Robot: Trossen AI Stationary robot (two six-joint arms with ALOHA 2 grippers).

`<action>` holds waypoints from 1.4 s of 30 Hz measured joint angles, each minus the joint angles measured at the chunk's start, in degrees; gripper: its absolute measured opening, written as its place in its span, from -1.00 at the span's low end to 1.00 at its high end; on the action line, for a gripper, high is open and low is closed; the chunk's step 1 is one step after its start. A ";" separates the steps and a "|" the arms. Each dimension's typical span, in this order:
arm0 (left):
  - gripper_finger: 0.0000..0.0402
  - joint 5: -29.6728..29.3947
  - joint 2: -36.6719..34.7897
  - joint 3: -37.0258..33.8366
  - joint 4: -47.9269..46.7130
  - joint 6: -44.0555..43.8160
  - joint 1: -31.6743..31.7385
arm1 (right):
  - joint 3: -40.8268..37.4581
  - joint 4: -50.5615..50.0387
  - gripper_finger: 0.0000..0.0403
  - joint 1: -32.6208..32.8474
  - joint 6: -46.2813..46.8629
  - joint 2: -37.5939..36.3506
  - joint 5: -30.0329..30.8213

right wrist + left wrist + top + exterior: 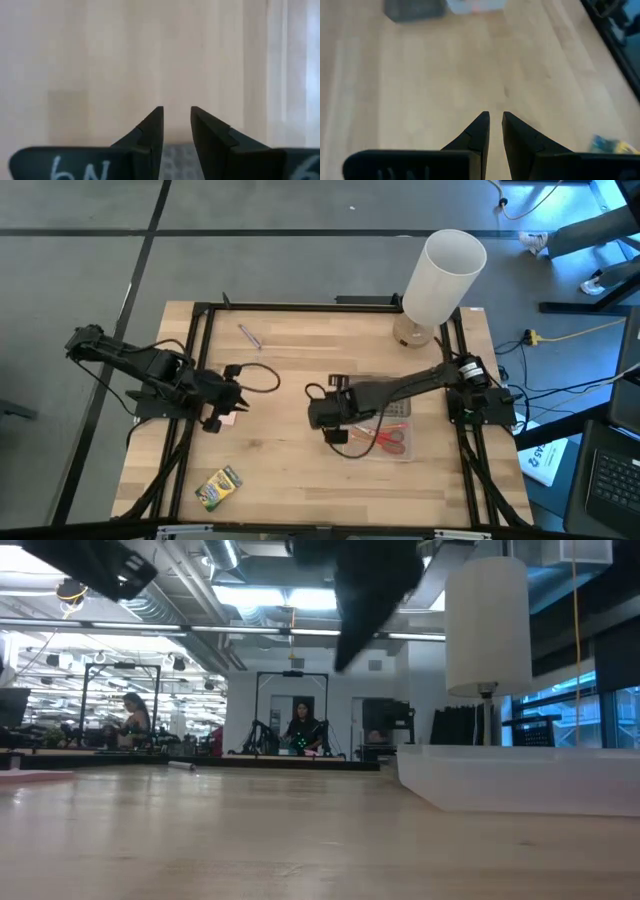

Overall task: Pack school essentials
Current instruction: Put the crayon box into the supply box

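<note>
The clear box (392, 442) holds the red-handled scissors (390, 439); the right gripper (322, 416) hovers just beside it, fingers slightly parted, empty; well away from the box, the left gripper (236, 395), nearly closed, sits over what seems a pink pad (226, 419); the crayon box (218, 487) lies far off.

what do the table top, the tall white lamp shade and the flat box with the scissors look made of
Table top: pale wood planks, matt, grain and seams visible. Lamp shade: smooth white cylinder, likely paper or plastic, unclear which. Flat box: clear plastic, apparently, since the red-handled scissors show through.
</note>
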 joint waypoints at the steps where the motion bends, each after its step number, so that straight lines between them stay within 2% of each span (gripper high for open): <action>1: -0.76 0.11 0.00 0.00 -0.66 -1.15 -1.19 | 0.93 0.63 -0.50 0.91 -0.06 -0.02 0.00; 9: -0.76 -0.11 0.00 0.00 -5.22 -13.38 -11.55 | 5.16 7.83 -0.50 6.81 -0.19 -0.09 -0.16; 19: -0.76 -0.41 1.31 -0.02 -5.16 -20.52 -25.79 | 5.66 12.80 -0.50 11.42 3.41 -0.11 -3.56; 28: -0.76 0.63 11.95 -0.02 -4.06 -26.21 -36.00 | 5.66 15.72 -0.50 12.80 7.53 -0.13 -3.54; 34: -0.76 0.67 17.03 -0.02 -3.82 -31.31 -39.34 | 5.66 16.90 -0.50 12.78 10.62 -0.12 -3.55; 39: -0.76 0.67 18.37 -0.02 -3.04 -31.95 -40.07 | 5.60 16.90 -0.50 12.83 9.09 -0.11 -3.56; 42: -0.76 0.64 18.43 -0.02 -1.02 -36.23 -40.04 | 5.59 16.90 -0.50 13.04 8.85 -0.11 -3.60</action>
